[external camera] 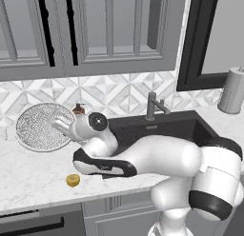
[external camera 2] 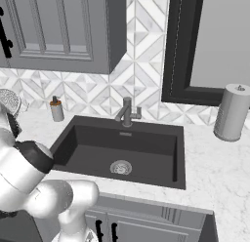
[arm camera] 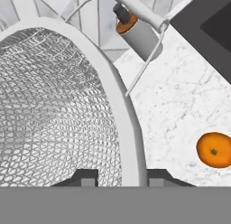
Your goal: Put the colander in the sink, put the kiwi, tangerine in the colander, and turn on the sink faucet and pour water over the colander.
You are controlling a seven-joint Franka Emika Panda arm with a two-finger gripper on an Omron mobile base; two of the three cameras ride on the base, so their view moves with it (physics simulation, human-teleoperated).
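Close up, jaws (arm camera: pixel 120 177) pinched shut on colander (arm camera: pixel 54 105) rim, one finger inside bowl, one outside. Tangerine (arm camera: pixel 214 149) on tabletop (arm camera: pixel 180 114) just beside rim. Kiwi (external camera: pixel 73 180) near tabletop front edge. Colander tilted up left of sink (external camera 2: pixel 122 151); soap bottle (arm camera: pixel 135 31) behind, faucet (external camera 2: pixel 127 111) at sink's back edge.

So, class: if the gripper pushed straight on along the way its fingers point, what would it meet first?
Nothing new: the gripper is already shut on the colander rim, one finger either side. Pushing on would likely just slide the fingers deeper over the rim wall; what lies beyond is unclear.
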